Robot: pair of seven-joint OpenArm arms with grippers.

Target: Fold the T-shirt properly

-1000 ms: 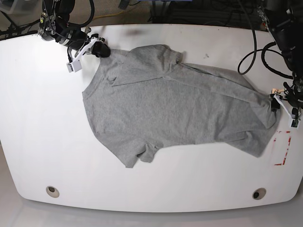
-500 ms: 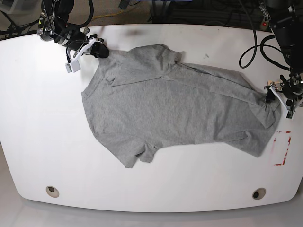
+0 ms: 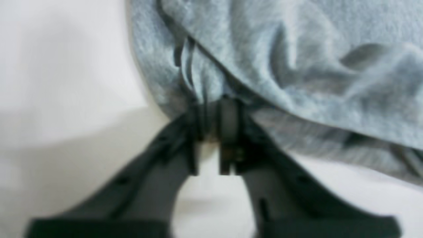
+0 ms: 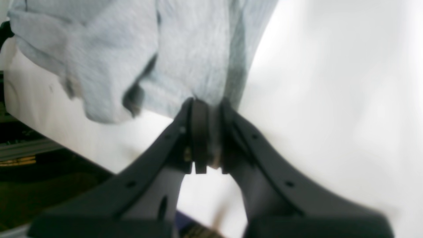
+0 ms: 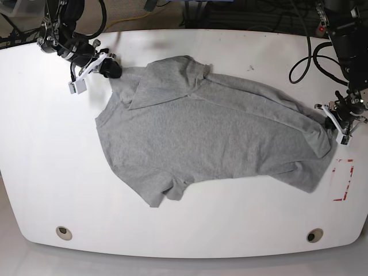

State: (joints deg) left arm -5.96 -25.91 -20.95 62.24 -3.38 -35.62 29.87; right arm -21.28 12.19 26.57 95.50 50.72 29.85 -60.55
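Note:
The grey T-shirt (image 5: pixel 213 129) lies spread and wrinkled across the white table (image 5: pixel 46 172), one sleeve pointing to the front. At the shirt's right edge my left gripper (image 5: pixel 332 122) is shut on a pinch of the cloth. Its wrist view shows the dark fingers (image 3: pixel 228 125) closed on gathered folds of the T-shirt (image 3: pixel 297 59). At the back left, my right gripper (image 5: pixel 109 70) is shut on the shirt's upper left corner. In the right wrist view the pads (image 4: pixel 198 132) clamp the T-shirt (image 4: pixel 185 56) edge, which hangs in folds.
A red dashed rectangle (image 5: pixel 343 179) is marked on the table just right of the shirt. Two round holes (image 5: pixel 64 232) (image 5: pixel 314 235) sit near the front edge. Cables and dark gear lie beyond the table's back edge (image 5: pixel 230 17).
My left gripper has closed on the shirt's right edge. My right gripper has pulled its corner left and back, dragging the shirt's left part that way.

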